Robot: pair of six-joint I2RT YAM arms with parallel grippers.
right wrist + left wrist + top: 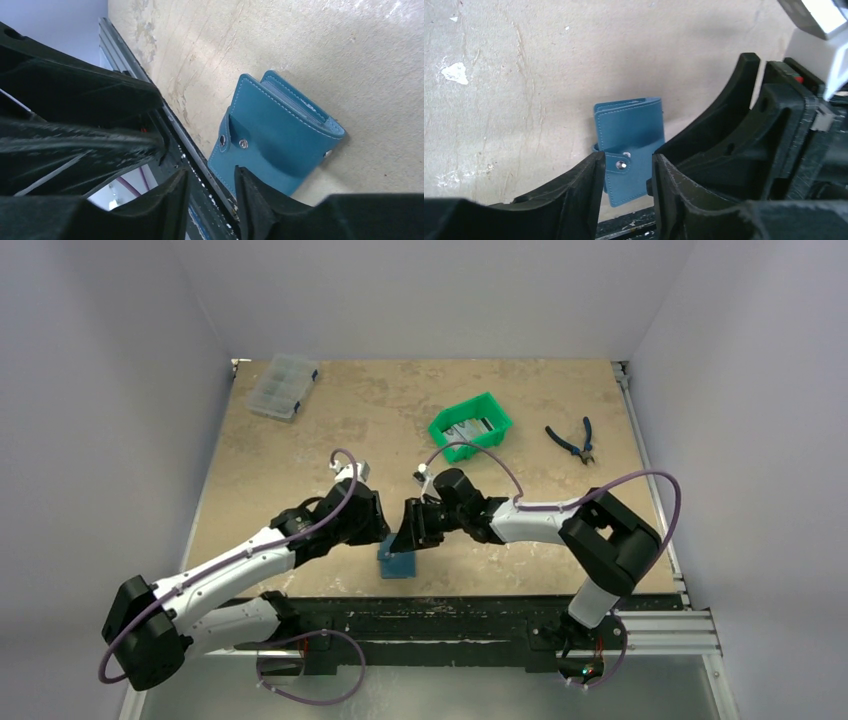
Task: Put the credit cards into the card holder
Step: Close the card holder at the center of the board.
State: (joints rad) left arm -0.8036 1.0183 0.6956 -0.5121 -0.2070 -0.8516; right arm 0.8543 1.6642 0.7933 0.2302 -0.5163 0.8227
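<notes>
Two grippers hovered over your teal-blue square card holder (280,135) at 6 o'clock on the tan table (400,400), left gripper (628,159) and right gripper (211,175) both parted, pinching nothing. Silvery credit cards (468,429) sat in the green plastic bin (447,448) at 1 o'clock.

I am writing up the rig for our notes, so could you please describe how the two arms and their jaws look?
The left arm and right arm match: white links between bulky black joint housings, with a purple cable looping loosely along each. The jaws are matte black, thick and curved, with rough edges. No markings are legible.
</notes>
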